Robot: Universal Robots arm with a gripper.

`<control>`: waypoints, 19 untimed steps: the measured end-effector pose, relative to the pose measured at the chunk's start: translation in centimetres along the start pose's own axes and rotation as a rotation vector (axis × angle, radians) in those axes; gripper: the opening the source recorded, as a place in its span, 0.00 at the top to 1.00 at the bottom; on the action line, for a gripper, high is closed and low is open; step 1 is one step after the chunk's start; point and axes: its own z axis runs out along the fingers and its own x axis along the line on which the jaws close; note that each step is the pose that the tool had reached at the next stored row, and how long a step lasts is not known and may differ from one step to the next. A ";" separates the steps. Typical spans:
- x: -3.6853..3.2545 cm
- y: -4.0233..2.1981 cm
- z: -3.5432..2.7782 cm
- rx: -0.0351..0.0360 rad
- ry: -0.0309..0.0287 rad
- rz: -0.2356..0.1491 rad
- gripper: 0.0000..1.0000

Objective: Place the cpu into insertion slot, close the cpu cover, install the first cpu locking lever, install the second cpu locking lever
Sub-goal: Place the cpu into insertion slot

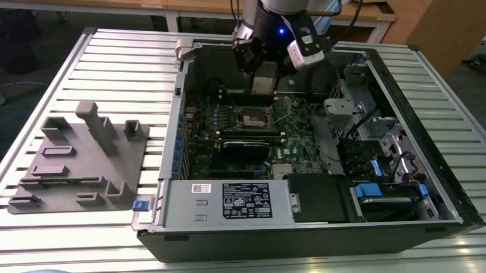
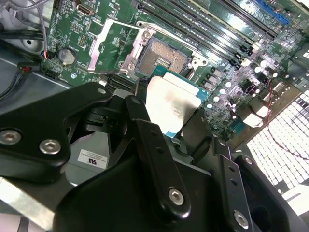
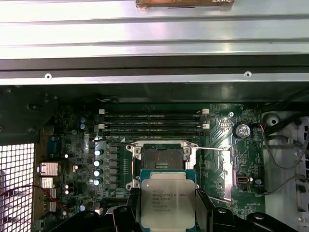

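Gripper (image 3: 167,216) with cpu (image 3: 166,198) near insertion slot (image 3: 161,157); memory slots (image 3: 152,123) beside

Black robot arm (image 1: 277,20) wrist with blue light (image 1: 281,30), white block (image 1: 307,50) at its four o'clock; matte black gripper (image 2: 171,108) linkage, silver hex screws (image 2: 176,195).
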 end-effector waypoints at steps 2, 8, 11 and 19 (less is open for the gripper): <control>0.00 -0.01 0.15 0.0001 0.0000 0.000 0.46; 0.00 -0.02 0.23 -0.0002 -0.0002 0.000 0.46; 0.04 -0.05 0.55 0.0000 -0.0021 0.000 0.46; 0.11 -0.18 1.95 -0.0001 -0.0108 -0.001 0.46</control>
